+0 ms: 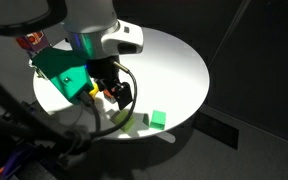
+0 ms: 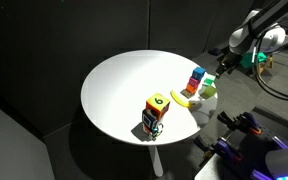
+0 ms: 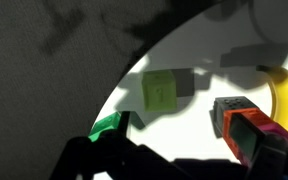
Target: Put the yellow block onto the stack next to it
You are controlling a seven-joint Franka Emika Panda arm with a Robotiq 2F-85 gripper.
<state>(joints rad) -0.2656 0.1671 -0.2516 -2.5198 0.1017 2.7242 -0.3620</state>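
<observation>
Arm (image 2: pixel 269 20) angled down over table (image 2: pixel 114 90), claw (image 2: pixel 222 68) near yellow block (image 3: pixel 161 95) and stack (image 2: pixel 196 80), its opening indiscernible.

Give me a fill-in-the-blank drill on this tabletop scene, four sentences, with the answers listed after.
1. The round table has a ____ top.
2. The yellow block sits on the ____, not yet on the stack.
3. In an exterior view, the upper cubes of the stack are ____.
4. The curved piece lying near the stack is ____ in colour.
Missing words: white; table; blue; yellow.
</observation>
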